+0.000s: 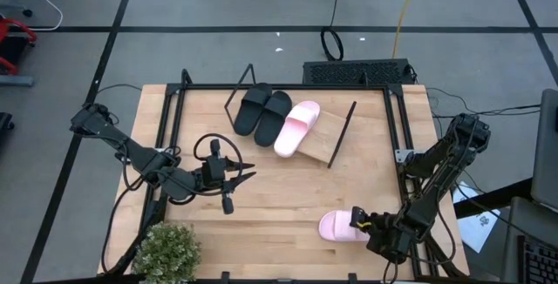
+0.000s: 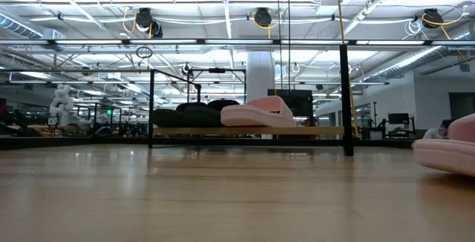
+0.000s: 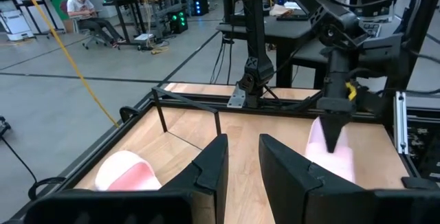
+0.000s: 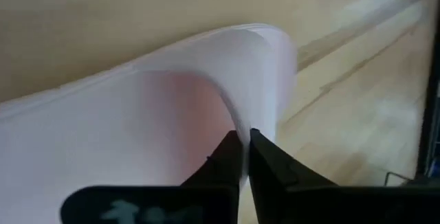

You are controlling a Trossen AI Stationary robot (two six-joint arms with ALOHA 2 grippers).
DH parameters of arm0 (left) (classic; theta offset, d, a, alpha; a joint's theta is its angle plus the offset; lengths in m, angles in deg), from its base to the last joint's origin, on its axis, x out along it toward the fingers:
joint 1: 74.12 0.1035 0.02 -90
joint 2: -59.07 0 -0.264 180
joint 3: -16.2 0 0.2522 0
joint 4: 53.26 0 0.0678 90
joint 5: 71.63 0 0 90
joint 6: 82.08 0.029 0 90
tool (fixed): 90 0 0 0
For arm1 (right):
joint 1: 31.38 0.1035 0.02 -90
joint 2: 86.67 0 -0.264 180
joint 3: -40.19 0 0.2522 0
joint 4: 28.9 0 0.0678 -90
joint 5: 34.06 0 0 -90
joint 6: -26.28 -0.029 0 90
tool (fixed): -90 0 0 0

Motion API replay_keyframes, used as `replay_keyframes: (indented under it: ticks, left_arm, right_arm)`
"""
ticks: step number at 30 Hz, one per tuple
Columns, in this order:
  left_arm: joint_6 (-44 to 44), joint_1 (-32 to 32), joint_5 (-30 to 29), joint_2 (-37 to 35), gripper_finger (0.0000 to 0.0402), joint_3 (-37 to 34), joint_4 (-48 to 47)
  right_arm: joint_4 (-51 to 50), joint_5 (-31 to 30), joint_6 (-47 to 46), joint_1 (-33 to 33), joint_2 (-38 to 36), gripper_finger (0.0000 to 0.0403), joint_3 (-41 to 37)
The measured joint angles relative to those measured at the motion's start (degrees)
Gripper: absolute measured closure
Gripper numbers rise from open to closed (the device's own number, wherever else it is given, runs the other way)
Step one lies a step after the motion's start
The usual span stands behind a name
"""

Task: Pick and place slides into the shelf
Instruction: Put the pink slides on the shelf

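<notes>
The shelf (image 1: 330, 136), a slanted light wood board on black rod legs, stands at the table's far middle. The black pair (image 1: 261, 110) and one pink slide (image 1: 296, 128) lie soles down on it, also seen in the low view as the black pair (image 2: 193, 113) and the pink slide (image 2: 260, 113). The second pink slide (image 1: 336, 226) sits near the table's near right corner, with my right gripper (image 1: 357, 219) shut on it. My left gripper (image 1: 242, 179) is open over the left middle of the table, pointing right and touching nothing. My right gripper pinches the pink slide's strap at its edge (image 4: 237, 117) between the two fingertips (image 4: 265, 155), which come from the table's right side, slanting down. The strap arches away ahead of the fingers. Whether the sole (image 2: 445, 160) is off the table, I cannot tell.
A potted plant (image 1: 166, 251) stands at the near left corner. A black metal frame (image 1: 288, 86) runs round the tabletop, with posts at its sides. Bare wood lies between the shelf and the near edge. A person sits at a desk (image 3: 86, 11) far behind the table.
</notes>
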Motion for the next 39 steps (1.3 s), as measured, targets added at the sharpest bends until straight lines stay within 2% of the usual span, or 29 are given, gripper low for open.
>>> replay_keyframes:
  ticks: [6,11,17,19,22,26,30,36,39]
  left_arm:
    - [0.02,0.0,0.0,0.0,0.0316,0.0,0.0]
    - [0.01,0.0,0.0,0.0,0.0316,-0.02,0.0]
    - [0.78,0.0,-0.01,-0.02,0.0316,-0.02,0.0]
    - [2.24,0.0,-0.38,-0.03,0.0316,-0.02,-0.04]
    - [5.93,0.0,-0.46,-0.07,0.0316,-0.02,-0.02]
    - [12.9,0.0,-1.27,-0.07,0.0316,-0.02,-0.01]
    - [19.72,0.0,-8.44,-0.07,0.0316,-0.02,0.02]
    - [36.29,0.39,-29.24,-1.15,0.0316,-0.02,0.01]
    - [43.96,1.67,-35.94,-2.79,0.0316,-0.04,0.0]
  right_arm:
    - [-1.35,-5.87,1.38,-1.44,0.0,0.04,7.07]
    - [-2.8,-10.38,1.01,-6.41,0.0,0.0401,17.27]
    - [-9.21,-12.3,-7.31,-14.39,-0.04,0.0402,31.76]
    - [-12.83,-13.81,-10.02,-17.34,-0.04,0.0402,35.52]
    - [-17.21,-20.03,-11.66,-21.54,-0.04,0.0402,39.52]
    - [-16.98,-25.12,-12.71,-27.06,-0.04,0.0402,42.86]
    - [-13.77,-31.03,-11.81,-32.16,0.11,0.0402,44.37]
    - [-7.47,-37.41,-12.02,-38.86,0.22,0.0402,44.73]
    - [-3.48,-39.23,-12.02,-42.22,0.22,0.0402,44.76]
